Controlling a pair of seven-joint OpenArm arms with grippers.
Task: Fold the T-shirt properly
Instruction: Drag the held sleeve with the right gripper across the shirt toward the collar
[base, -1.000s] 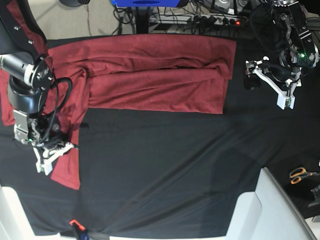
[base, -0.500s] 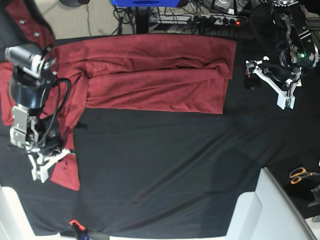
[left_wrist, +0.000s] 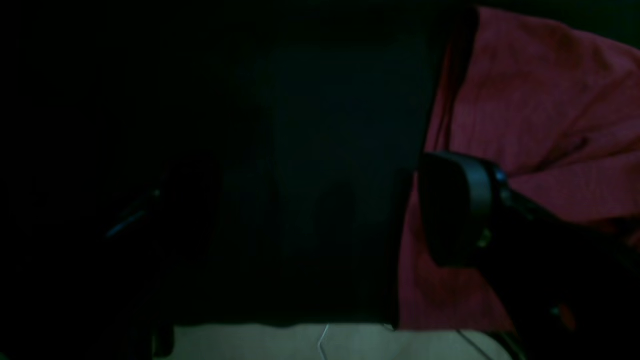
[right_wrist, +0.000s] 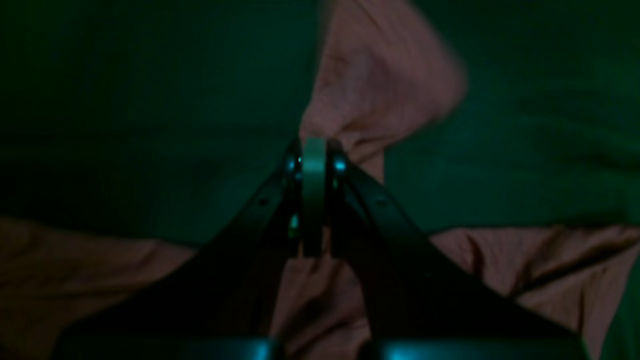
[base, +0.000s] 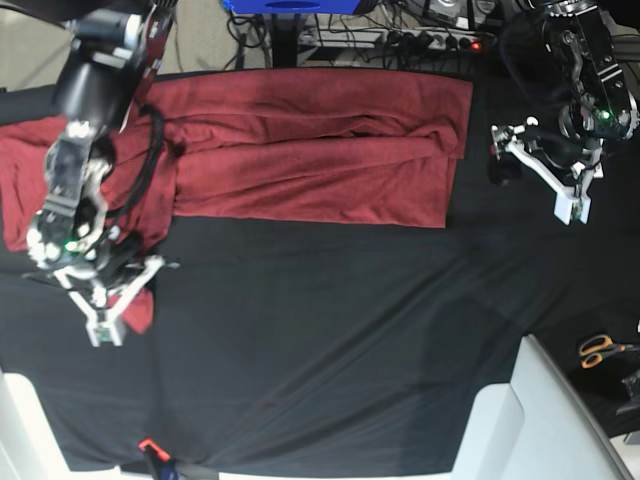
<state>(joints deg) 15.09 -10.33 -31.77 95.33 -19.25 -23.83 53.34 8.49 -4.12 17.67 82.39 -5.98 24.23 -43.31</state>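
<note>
Right wrist view: the right hand (right_wrist: 314, 165) was closed, its jaws pressed together on a bunched fold of the T-shirt (right_wrist: 380, 90), with more red cloth slack beneath; this pinch was hard to make out from the base view.
Base view, near side: the right hand (base: 112, 312) sat low at the left of the worktop (base: 340, 340), over the hanging sleeve end.
Scissors: an orange-handled pair (base: 604, 348) lay at the right edge, seen only from the base view.
T-shirt: it (base: 310, 150) lay across the far part of the black worktop, long axis running left to right, folded into a band with a straight near edge; one sleeve trailed down toward the near left.
Left hand: it (base: 545, 170) hung open, jaws wide and holding nothing, just beyond the shirt's right end.
Left wrist view: very dark; one black finger (left_wrist: 455, 205) stood before the shirt's edge (left_wrist: 540, 100), a closeness the base view did not convey.
Far edge: a power strip (base: 440, 40) lay behind the worktop.
</note>
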